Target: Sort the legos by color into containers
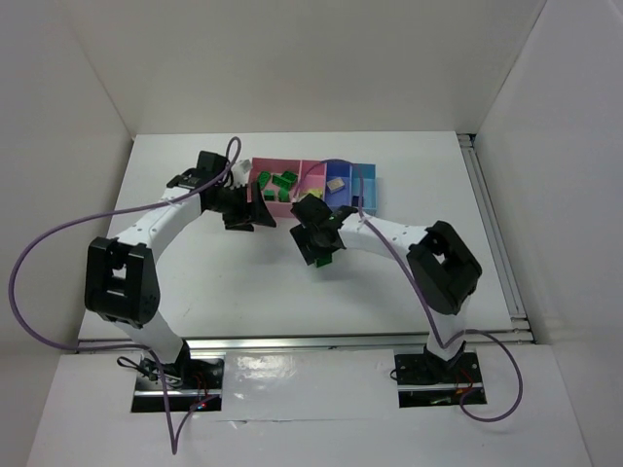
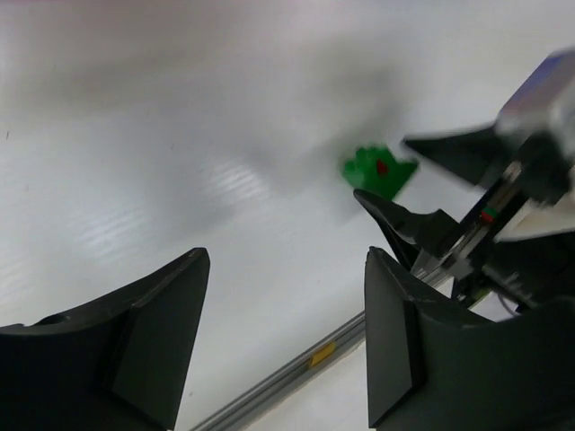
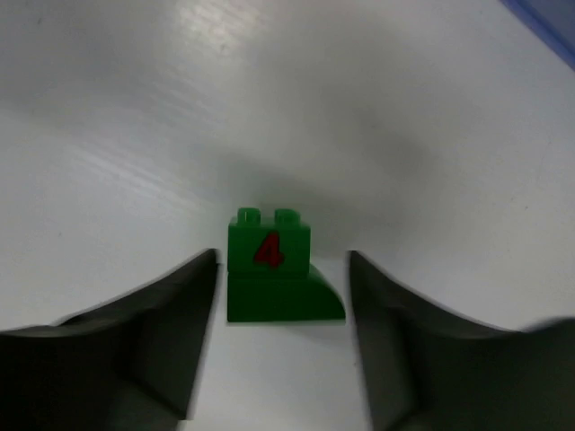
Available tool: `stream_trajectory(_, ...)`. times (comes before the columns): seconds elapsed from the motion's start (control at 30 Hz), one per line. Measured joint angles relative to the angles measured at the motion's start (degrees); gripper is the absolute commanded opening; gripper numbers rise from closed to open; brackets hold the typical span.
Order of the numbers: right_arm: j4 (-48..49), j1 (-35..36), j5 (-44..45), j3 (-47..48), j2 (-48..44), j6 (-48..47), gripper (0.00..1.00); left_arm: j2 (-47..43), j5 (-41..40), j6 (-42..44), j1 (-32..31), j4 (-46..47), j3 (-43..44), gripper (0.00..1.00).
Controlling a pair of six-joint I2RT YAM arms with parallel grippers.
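The green lego [image 3: 269,269] is smooth, slightly shiny plastic. The white table [image 3: 135,135] under it shows a faintly ribbed, satin sheen; the fingers [image 3: 144,332] flanking it are matt black plastic.

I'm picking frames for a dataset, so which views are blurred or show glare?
Top external: evenly lit and sharp, with no strong glare. Left wrist: soft beyond the sharp near fingers, the green brick is fuzzy, and pale glare streaks lie on the table. Right wrist: the green brick and its red 4 are crisp, the tool's fingers are out of focus, and there is glare at the upper left.
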Motion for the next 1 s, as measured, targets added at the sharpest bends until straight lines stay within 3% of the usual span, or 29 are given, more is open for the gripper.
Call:
stream_trajectory(0.13, 0.5, 0.1, 4.0, 3.9, 3.6, -1.9, 0.97, -1.5, -1.9, 1.2, 0.9, -2.4, -3.9, 0.74)
stream_trajectory(0.17, 0.8, 0.1, 4.7, 4.1, 3.6, -2.2, 0.99, -1.5, -2.1, 1.2, 1.1, -2.7, -4.4, 0.74)
stream_trajectory(0.23, 1.0, 0.1, 5.6, 4.0, 2.7, -2.4, 0.99, -1.5, -2.6, 1.3, 1.5, -3.2, -4.9, 0.74)
stream_trajectory(0.4, 1.6, -0.5, 4.0, 0.2, -2.5, 1.5, 0.84, -1.5, -2.7, 1.1, 1.5, -3.0, -4.9, 0.74)
stream_trajectory(0.7, 5.3, -6.4, -8.5, -7.3, -6.6, 14.6, 0.86, -1.5, -2.6, 0.9, 1.5, -1.8, -4.9, 0.73)
stream_trajectory(1.0, 6.0, -9.7, -14.0, -2.2, -0.8, 16.1, 0.86, -1.4, -1.7, 0.9, 1.5, -1.2, -4.9, 0.73)
